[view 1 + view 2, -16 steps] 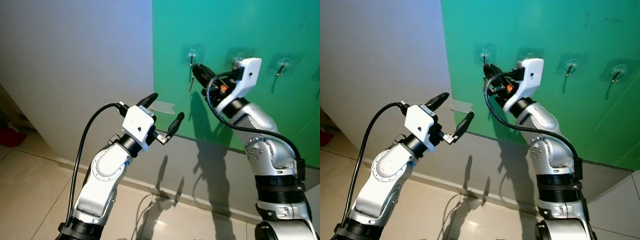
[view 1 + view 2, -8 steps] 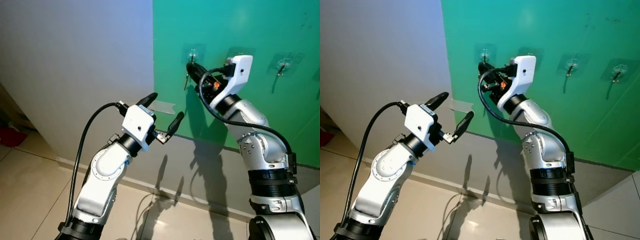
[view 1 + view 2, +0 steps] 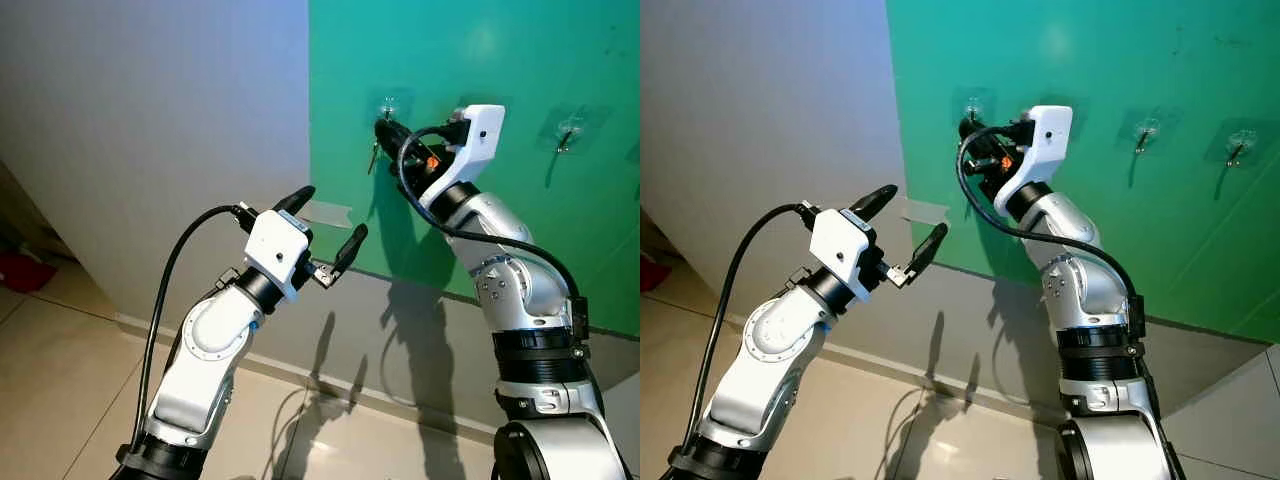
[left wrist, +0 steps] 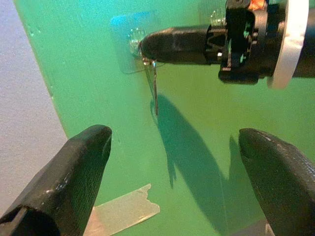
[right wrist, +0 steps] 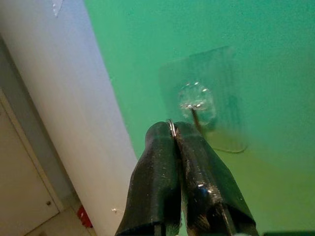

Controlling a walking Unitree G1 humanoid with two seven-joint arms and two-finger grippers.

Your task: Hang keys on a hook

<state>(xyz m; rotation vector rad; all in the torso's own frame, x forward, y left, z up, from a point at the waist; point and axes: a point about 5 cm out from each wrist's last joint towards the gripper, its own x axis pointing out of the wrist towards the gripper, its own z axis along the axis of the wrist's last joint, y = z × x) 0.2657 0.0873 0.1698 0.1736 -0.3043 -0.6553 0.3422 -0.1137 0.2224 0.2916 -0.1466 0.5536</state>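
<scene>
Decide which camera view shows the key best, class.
The left wrist view: the key hangs in full below the right gripper, at the hook. The right wrist view shows just its ring between the shut fingers; the eye views show a tiny sliver.

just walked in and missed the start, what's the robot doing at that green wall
The robot is hanging a key on the leftmost clear adhesive hook on the green wall. Its right gripper is raised to that hook, fingers shut on the key ring, with the key dangling just below the hook. The ring looks right at the hook, but not clearly released. The left gripper hovers open lower down, near a piece of tape, holding nothing.
</scene>
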